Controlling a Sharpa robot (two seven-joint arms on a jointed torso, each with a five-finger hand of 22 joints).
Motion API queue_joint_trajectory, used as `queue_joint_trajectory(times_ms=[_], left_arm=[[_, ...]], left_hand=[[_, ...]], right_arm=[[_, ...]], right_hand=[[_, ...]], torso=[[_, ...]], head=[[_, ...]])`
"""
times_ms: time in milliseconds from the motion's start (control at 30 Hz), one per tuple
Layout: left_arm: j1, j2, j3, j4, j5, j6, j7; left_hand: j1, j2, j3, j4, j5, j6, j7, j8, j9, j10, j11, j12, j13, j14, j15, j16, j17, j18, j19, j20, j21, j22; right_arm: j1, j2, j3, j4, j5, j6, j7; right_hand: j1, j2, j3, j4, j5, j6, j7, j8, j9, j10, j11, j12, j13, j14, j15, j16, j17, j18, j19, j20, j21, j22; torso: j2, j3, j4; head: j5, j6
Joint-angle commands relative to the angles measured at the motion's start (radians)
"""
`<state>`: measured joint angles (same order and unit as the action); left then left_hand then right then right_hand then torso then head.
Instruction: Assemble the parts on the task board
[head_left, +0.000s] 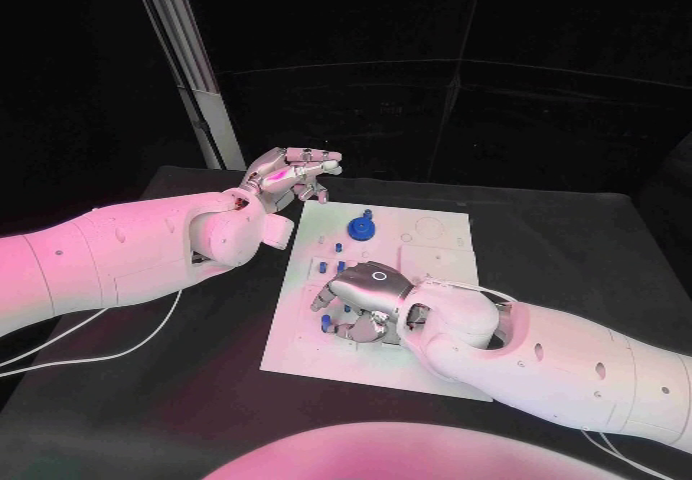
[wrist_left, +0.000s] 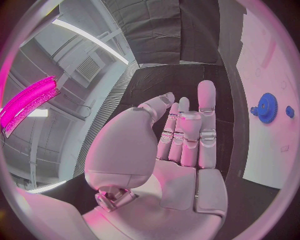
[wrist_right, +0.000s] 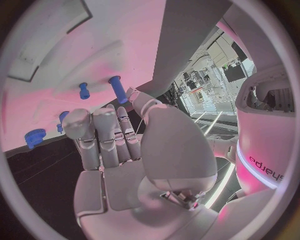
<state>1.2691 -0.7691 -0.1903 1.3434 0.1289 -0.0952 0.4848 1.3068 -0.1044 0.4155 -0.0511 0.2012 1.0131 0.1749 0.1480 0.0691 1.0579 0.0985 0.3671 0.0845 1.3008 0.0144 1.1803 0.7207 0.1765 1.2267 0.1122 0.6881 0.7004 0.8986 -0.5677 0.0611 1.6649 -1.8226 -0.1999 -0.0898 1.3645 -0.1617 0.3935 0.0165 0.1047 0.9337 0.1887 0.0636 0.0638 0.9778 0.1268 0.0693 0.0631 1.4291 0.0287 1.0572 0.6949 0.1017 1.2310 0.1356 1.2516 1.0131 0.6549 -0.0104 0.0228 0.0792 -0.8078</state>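
Several parts (head_left: 330, 268) hidden — right hand (head_left: 368, 295) covers the task board (head_left: 433, 262).

One word is showing that can be read: "sharpa", in dark lowercase letters running sideways along the white body casing (wrist_right: 265, 167) in the right wrist view. Faint printed outlines and small marks are showing on the white task board (head_left: 433, 240) in the head view, but they are too small to be read as text.
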Motion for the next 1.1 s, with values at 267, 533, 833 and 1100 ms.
queue_joint_trajectory(times_ms=[267,533,833,1100], left_arm=[[0.001,-0.008,0.000,0.002,0.002,0.015,0.002],[0.001,-0.015,-0.002,0.005,0.002,0.014,0.002],[0.000,-0.019,-0.011,0.013,0.002,0.015,0.004],[0.000,-0.023,-0.012,0.018,0.002,0.015,0.003]], left_hand=[[0.001,0.010,-0.006,0.000,0.003,-0.003,0.002,0.004,-0.001,-0.008,0.001,0.003,0.001,-0.009,-0.001,-0.004,-0.001,0.006,0.000,0.000,-0.003,-0.001],[0.001,0.010,-0.006,0.000,0.003,-0.003,0.002,0.004,-0.001,-0.008,0.001,0.003,0.001,-0.009,-0.001,-0.004,-0.001,0.006,0.000,0.000,-0.003,-0.001],[0.001,0.010,-0.006,0.000,0.003,-0.003,0.002,0.004,-0.001,-0.008,0.001,0.003,0.001,-0.009,-0.001,-0.004,-0.001,0.006,0.000,0.000,-0.003,-0.001],[0.001,0.010,-0.006,0.000,0.003,-0.003,0.002,0.004,-0.001,-0.008,0.001,0.003,0.001,-0.009,-0.001,-0.004,-0.001,0.006,0.000,0.000,-0.003,-0.001]], right_arm=[[-0.002,-0.142,0.002,0.092,0.212,-0.211,0.060],[-0.001,-0.354,0.024,0.184,0.513,-0.232,-0.024],[-0.002,-0.490,0.027,0.234,0.548,-0.150,-0.262],[-0.018,-0.520,0.027,0.258,0.478,-0.097,-0.424]], right_hand=[[-0.009,0.026,-0.055,0.018,0.009,0.023,-0.006,0.008,0.007,0.076,-0.012,0.070,0.010,0.015,-0.004,0.033,0.048,0.011,0.030,-0.002,0.024,0.042],[-0.109,0.021,-0.131,0.104,0.073,0.090,-0.051,0.044,0.016,0.362,-0.076,0.242,0.091,0.059,-0.052,0.164,0.231,-0.018,0.124,-0.043,0.118,0.186],[-0.169,0.033,-0.303,0.236,0.165,0.104,-0.088,0.132,0.035,0.387,-0.110,0.675,0.546,0.074,-0.082,0.277,0.392,-0.042,0.182,-0.079,0.187,0.298],[-0.157,0.067,-0.440,0.275,0.139,0.066,-0.089,0.224,0.056,0.353,-0.108,0.920,0.855,0.075,-0.081,0.316,0.454,-0.049,0.197,-0.077,0.208,0.335]], torso=[[-0.002,-0.0001,-0.0030],[-0.005,-0.0010,-0.0118],[-0.008,-0.0013,-0.0302],[-0.007,-0.0013,-0.0319]], head=[[-0.007,0.006],[-0.054,0.022],[-0.094,0.029],[-0.110,0.028]])
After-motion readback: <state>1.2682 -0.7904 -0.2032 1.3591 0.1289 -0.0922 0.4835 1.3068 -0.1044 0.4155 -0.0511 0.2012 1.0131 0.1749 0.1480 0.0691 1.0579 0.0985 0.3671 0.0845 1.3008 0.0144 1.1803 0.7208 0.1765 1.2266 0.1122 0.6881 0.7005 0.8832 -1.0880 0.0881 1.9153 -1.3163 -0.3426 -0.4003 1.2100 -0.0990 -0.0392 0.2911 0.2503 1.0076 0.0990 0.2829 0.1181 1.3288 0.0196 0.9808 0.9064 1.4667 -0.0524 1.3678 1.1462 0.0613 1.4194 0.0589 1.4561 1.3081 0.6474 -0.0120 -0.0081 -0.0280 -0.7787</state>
